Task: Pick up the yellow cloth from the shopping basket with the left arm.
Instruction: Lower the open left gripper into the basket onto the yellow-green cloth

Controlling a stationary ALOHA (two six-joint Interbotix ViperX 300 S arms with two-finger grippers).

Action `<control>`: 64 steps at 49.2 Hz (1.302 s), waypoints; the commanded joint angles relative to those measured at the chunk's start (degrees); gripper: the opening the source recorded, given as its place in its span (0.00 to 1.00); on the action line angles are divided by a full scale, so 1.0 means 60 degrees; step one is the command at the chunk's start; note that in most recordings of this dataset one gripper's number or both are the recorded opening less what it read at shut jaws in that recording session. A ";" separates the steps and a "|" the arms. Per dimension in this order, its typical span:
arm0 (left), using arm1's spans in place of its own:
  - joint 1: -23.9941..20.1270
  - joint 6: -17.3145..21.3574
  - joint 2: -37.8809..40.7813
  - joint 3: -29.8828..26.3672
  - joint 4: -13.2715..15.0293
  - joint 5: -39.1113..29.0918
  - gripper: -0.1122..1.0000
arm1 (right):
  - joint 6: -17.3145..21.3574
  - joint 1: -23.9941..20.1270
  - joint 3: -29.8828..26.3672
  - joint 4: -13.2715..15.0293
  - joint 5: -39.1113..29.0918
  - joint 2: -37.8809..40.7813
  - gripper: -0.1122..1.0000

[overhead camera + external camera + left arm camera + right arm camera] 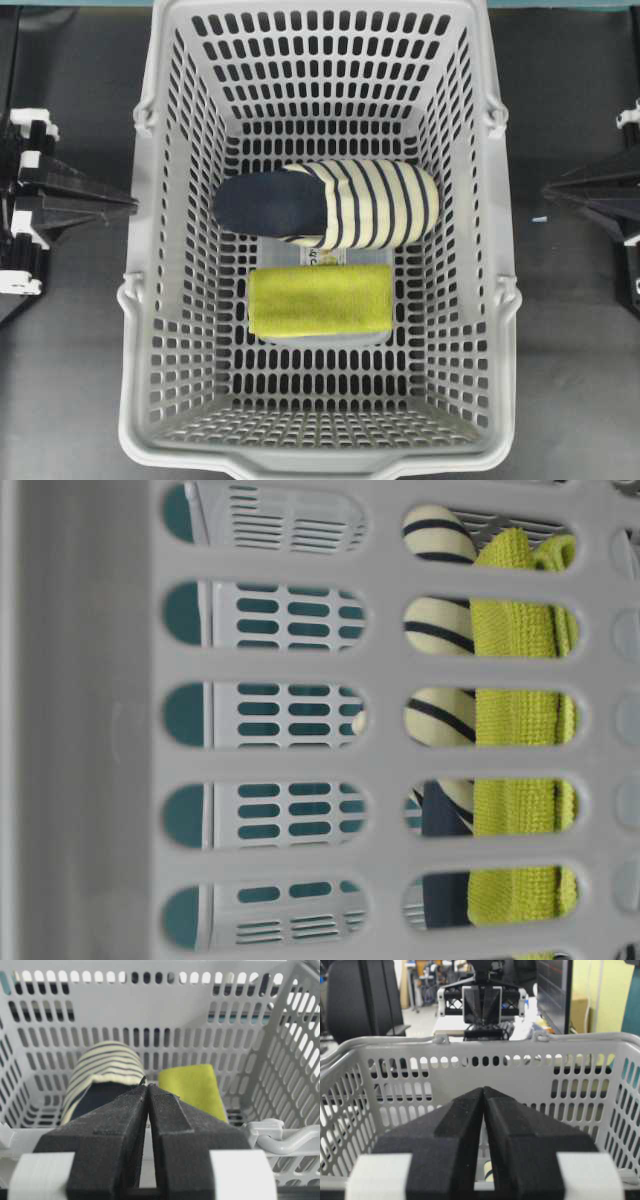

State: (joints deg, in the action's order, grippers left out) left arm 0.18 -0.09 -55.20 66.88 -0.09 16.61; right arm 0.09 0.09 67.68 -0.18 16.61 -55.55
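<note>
The cloth (320, 300) is laid flat on a clear box in the basket (160, 300), near the middle, folded into a rectangle. A striped slipper (330, 203) is set just beside it, on the far side in the overhead view, and the clear box (325, 258) is partly seen under both. The left gripper (128, 205) is held outside the basket's left wall, its fingers pressed together on nothing. The right gripper (552, 190) is held outside the right wall, likewise closed and empty. In the left wrist view, the basket's rim (280, 1142) and wall are seen between the left gripper (147, 1087) and the cloth (192, 1087).
</note>
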 commanded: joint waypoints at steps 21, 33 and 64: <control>-0.0044 -0.0410 0.1333 -0.3560 -0.0396 -0.4160 0.10 | 0.0059 0.0161 -0.0205 -0.0190 -0.0161 0.0029 0.10; -0.0015 -0.0396 0.2725 -0.5376 -0.0410 -0.6123 0.10 | 0.0073 0.0176 -0.0308 -0.0190 -0.0601 -0.0029 0.34; 0.0864 -0.0498 0.7441 -0.9727 -0.0410 -1.0269 0.65 | 0.0498 0.0234 -0.0439 -0.0249 -0.1025 -0.0234 0.81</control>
State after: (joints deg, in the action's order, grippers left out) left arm 3.87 -3.16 -14.15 14.15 -2.29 -42.71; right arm 2.99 1.32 66.45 -1.41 10.20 -57.13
